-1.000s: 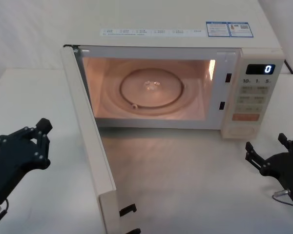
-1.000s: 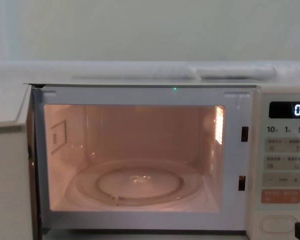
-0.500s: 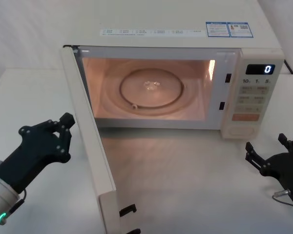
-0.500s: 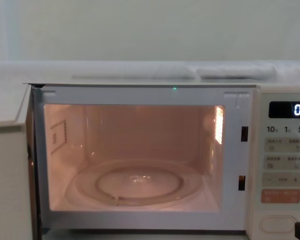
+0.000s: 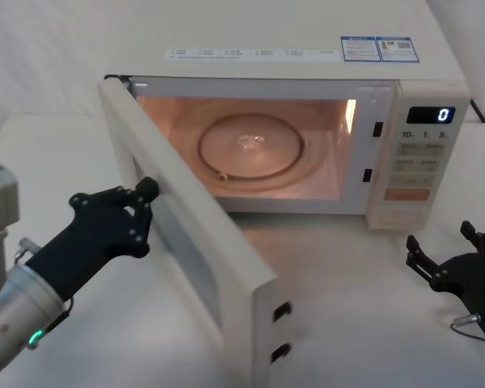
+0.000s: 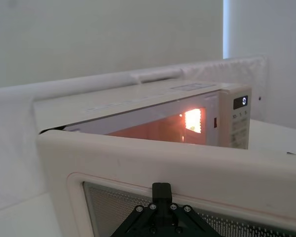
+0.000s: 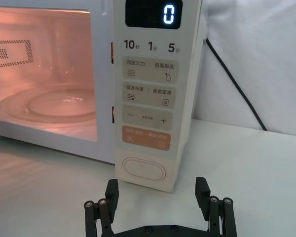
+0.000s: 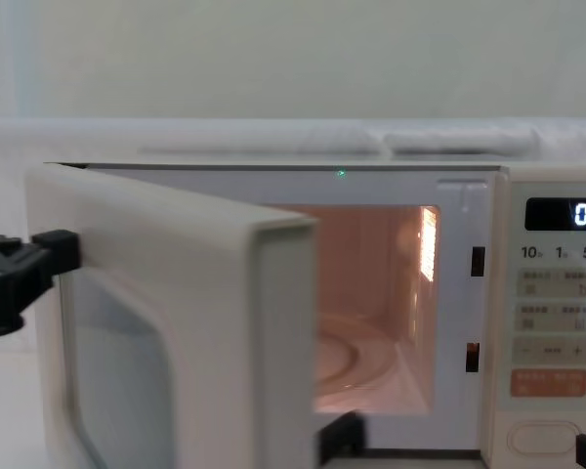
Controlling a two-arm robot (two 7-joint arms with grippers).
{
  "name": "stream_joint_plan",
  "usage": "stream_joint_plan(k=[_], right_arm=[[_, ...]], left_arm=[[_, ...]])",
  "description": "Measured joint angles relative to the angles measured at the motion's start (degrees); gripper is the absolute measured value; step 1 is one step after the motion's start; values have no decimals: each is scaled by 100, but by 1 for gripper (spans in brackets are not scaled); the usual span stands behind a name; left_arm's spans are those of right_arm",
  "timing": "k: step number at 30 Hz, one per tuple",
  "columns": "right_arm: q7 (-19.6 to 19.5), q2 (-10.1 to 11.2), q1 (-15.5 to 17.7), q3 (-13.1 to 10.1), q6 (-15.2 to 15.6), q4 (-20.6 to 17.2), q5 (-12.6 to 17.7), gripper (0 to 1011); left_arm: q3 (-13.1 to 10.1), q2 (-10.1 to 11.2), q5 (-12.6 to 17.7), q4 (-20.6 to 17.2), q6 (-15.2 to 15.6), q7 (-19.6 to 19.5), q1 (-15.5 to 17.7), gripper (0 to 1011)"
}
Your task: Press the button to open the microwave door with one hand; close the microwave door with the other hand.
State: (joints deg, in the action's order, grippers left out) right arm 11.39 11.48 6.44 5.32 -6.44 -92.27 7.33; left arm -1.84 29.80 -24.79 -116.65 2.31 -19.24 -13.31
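Observation:
The microwave door (image 5: 202, 250) stands about half open, swung out over the table with its window face toward my left arm. My left gripper (image 5: 145, 194) is shut, and its tip presses on the door's outer face near the top of the window (image 6: 187, 168). In the chest view that gripper (image 8: 54, 252) meets the door (image 8: 176, 322) at the left. The button (image 7: 144, 171) is the wide cream pill at the bottom of the control panel. My right gripper (image 7: 157, 186) hovers open just in front of it, apart from it, low on the right (image 5: 446, 245).
The cavity is lit, with a glass turntable (image 5: 250, 145) inside. The control panel (image 5: 420, 162) shows a 0 on its display and an orange key (image 7: 145, 138) above the button. A black cable (image 7: 237, 84) runs behind the microwave at the right. White table (image 5: 347, 323) lies in front.
My left gripper has moved forward and to the right onto the door. The door has swung from wide open to about halfway shut. The right gripper has stayed where it was.

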Motion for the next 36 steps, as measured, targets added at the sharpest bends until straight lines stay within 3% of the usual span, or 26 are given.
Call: stream_joint_plan(k=[12, 20, 36], right_arm=[[0, 0, 0, 0, 0, -1, 0, 1002], [0, 0, 0, 0, 0, 0, 0, 1002], [0, 0, 0, 0, 0, 0, 0, 1002]], left_arm=[[-594, -22, 103, 275, 243, -17, 689, 0], [-837, -110, 169, 369, 350, 55, 998, 0], [-1183, -561, 561, 612, 554, 468, 1511, 0]])
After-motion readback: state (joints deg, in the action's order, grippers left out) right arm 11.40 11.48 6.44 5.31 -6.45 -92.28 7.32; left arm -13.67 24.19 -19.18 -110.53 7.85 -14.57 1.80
